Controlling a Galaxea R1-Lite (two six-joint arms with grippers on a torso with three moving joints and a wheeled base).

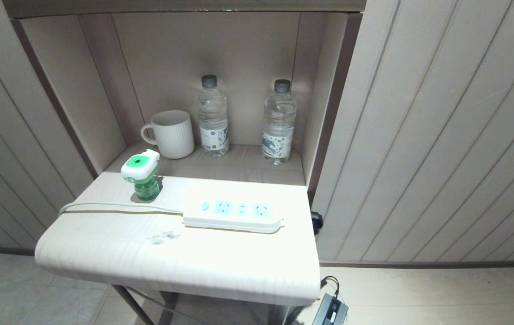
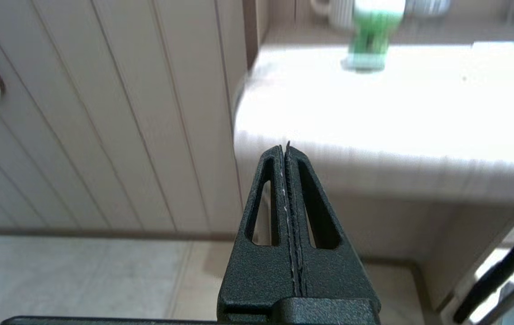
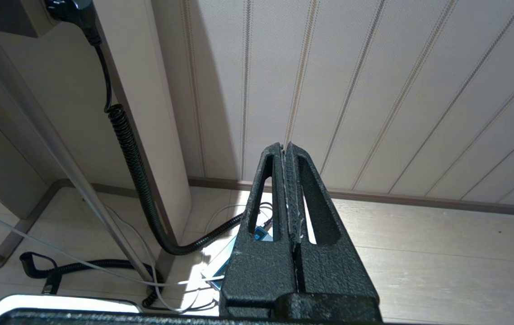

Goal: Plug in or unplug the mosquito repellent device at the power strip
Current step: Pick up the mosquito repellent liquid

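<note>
Closed left gripper point(image 2: 285, 146) below table point(image 2: 374, 117) edge (green device point(image 2: 369, 40) beyond)

Looks like a hotel room or bedroom corner: pale ribbed wall panels point(image 1: 442, 135) fill the right of the frame, with a recessed niche point(image 1: 203, 54) at top centre. In it stand a mug point(image 1: 172, 134) and two water bottles point(image 1: 212, 117), guest-style, behind a small wooden table point(image 1: 148, 253).
</note>
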